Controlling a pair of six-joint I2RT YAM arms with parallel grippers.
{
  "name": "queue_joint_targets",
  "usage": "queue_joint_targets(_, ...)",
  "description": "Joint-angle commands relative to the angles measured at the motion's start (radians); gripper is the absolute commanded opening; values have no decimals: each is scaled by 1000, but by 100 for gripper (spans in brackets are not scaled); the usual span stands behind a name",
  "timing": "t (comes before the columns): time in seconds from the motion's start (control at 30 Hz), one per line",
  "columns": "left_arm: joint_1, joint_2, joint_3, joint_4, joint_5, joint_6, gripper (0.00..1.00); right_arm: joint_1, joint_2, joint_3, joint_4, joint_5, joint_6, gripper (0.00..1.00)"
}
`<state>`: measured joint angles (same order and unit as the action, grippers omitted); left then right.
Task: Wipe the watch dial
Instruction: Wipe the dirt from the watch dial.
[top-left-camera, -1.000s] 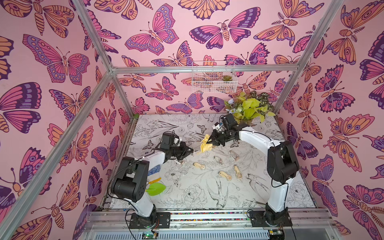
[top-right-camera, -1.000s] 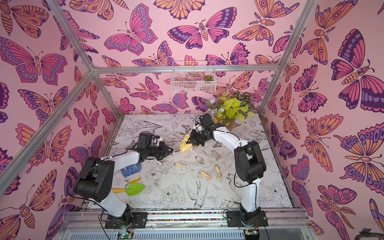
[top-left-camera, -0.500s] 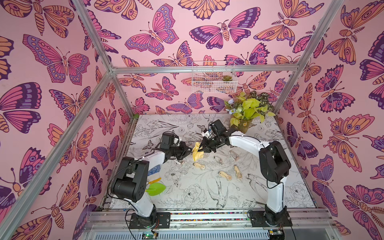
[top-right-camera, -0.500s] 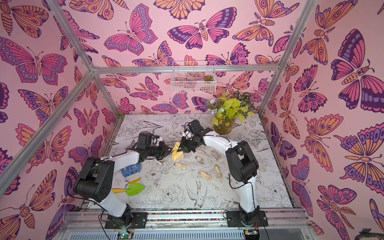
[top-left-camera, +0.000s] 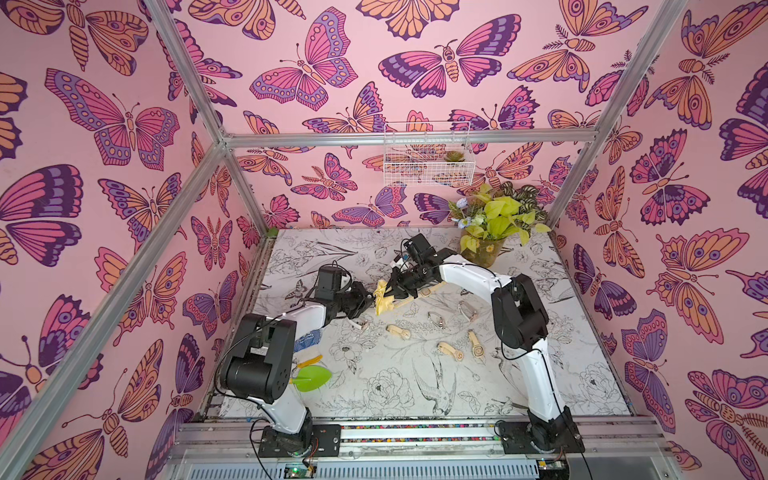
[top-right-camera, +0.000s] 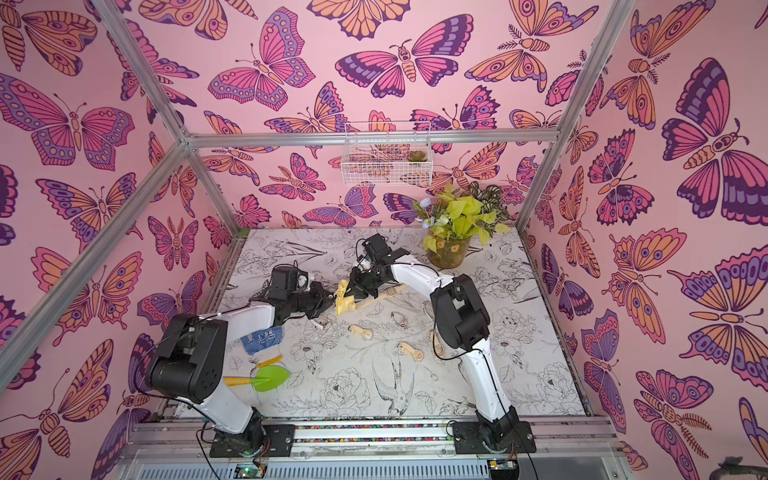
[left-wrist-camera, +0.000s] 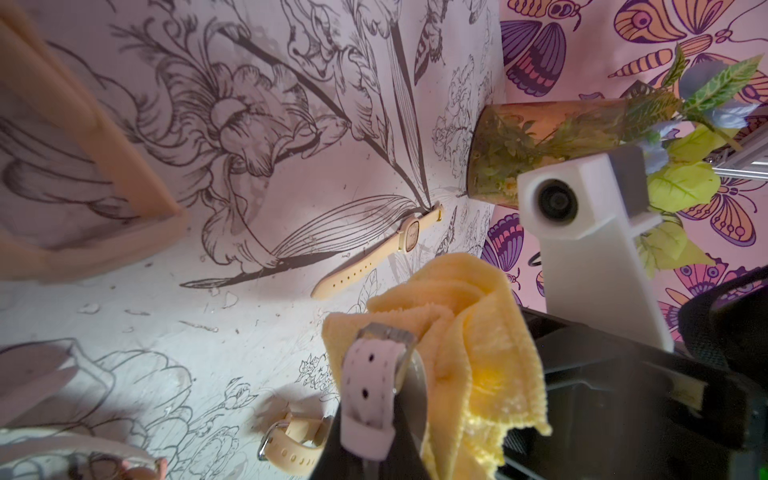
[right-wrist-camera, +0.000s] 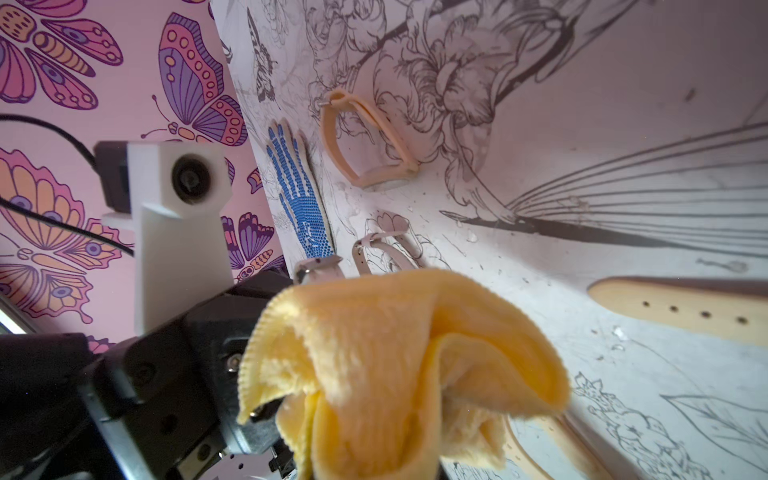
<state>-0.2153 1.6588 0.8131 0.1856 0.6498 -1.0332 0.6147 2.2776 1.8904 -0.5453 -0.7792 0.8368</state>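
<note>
Wiping seems the step in hand: our left jaws pinch the watch (left-wrist-camera: 370, 395) by its strap, our right jaws pinch the cloth (right-wrist-camera: 395, 365), touching it between them. Next, we'd rub across the hidden dial.

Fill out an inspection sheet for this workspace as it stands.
Surface: floral-print table, flecked with small crumbs.
Job's things: yellow cloth bunched against the pale-strap watch; dial hidden.
Clutter: spare watches lying loose; blue dotted glove and green scoop near the table edge.
Grippers: left gripper shut on the pale-strap watch; right gripper shut on the yellow cloth.
Cables: black cable trails off the left arm; no snag seen.
Surroundings: butterfly walls, wire basket on the back wall, potted plant in the far corner.
</note>
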Motion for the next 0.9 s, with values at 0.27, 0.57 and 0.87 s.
queue_joint_targets(0.27,-29,-52,-47,-6,129,1,0,-76,109,310,-20,-12,27,0)
queue_joint_targets(0.57,-18,-71,-56,-48,116,14,0,-158,-57,52,48,1,-1,0)
queue_joint_targets(0.87,-15,-67,-51,-150,70,73,0,-163,-200,-187,65,30,-66,0)
